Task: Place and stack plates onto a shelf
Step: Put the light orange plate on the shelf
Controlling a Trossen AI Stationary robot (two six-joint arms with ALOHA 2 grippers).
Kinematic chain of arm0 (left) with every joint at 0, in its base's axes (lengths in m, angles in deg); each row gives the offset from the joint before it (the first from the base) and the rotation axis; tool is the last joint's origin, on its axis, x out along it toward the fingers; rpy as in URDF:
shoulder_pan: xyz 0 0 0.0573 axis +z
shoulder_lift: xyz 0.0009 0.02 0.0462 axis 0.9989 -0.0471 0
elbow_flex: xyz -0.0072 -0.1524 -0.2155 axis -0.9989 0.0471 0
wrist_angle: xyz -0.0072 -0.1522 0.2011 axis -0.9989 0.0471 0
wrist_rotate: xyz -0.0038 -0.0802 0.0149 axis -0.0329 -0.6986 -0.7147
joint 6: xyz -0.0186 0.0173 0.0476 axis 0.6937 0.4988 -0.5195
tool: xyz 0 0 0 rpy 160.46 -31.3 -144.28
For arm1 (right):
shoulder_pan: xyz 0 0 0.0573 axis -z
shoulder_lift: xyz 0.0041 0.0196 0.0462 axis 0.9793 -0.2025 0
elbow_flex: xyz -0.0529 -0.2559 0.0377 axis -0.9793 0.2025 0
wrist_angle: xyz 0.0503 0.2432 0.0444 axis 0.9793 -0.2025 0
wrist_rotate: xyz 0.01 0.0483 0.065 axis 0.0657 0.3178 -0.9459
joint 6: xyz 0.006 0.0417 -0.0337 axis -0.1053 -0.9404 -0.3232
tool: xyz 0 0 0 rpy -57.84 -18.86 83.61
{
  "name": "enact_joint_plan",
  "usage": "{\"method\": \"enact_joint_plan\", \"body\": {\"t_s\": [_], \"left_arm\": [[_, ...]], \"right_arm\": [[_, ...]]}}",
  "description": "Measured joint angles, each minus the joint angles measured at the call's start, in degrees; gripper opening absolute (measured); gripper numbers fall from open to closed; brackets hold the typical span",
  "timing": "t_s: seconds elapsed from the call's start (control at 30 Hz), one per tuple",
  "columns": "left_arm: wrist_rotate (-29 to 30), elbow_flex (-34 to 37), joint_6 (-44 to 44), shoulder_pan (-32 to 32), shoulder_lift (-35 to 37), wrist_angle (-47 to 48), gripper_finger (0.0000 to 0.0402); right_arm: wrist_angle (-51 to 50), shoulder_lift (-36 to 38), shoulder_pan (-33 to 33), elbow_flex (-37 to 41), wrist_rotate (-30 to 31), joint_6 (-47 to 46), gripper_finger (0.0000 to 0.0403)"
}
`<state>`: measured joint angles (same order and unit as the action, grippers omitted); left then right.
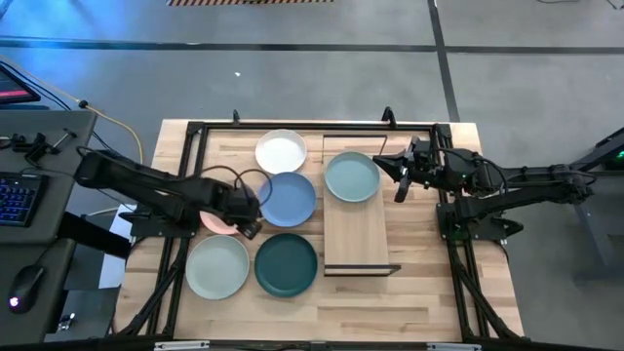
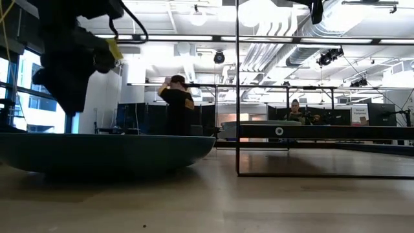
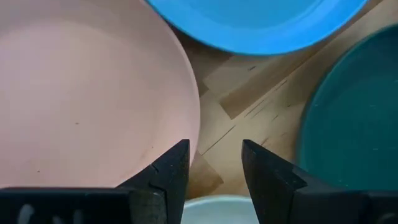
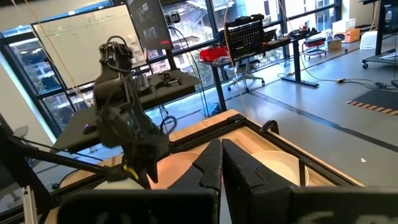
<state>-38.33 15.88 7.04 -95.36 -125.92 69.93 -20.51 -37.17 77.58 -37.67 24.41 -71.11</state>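
My left gripper [image 1: 250, 220] [image 3: 214, 163] is open and low over the right rim of the pink plate [image 1: 213, 224] [image 3: 87, 93]. One finger stands over the rim, the other over bare wood. Around it lie the blue plate [image 1: 289, 198] [image 3: 255, 22], the dark teal plate [image 1: 286, 263] [image 3: 354, 118] [image 2: 103, 152] and a pale green plate [image 1: 217, 266]. The white plate [image 1: 281, 151] lies farther back. The second pale green plate [image 1: 351, 176] rests on the far half of the shelf [image 1: 357, 239]. My right gripper [image 1: 398, 181] [image 4: 221, 163] is shut, raised beside the shelf's right edge.
A black metal frame [image 1: 195, 132] borders the tabletop. In the low view the shelf's thin black upright [image 2: 237, 97] stands right of the teal plate. The near half of the shelf board is bare wood. People stand in the room behind [image 2: 176, 103]. A keyboard and mouse [image 1: 24, 288] lie off to the left.
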Motion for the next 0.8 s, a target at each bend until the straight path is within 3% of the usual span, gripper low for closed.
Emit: {"method": "enact_joint_plan", "body": {"t_s": [0.63, 0.8], "left_arm": [[0.1, 0.0, -5.1, -0.2, -15.7, -3.0, 0.0132], [1.1, 0.0, -6.2, -0.2, -16.0, -2.7, 0.0089]], "right_arm": [[-2.2, 0.0, 0.0, 0.0, 0.0, 0.0, 0.0000], [-2.3, 0.0, 0.0, 0.0, 0.0, 0.0, 0.0000]]}}
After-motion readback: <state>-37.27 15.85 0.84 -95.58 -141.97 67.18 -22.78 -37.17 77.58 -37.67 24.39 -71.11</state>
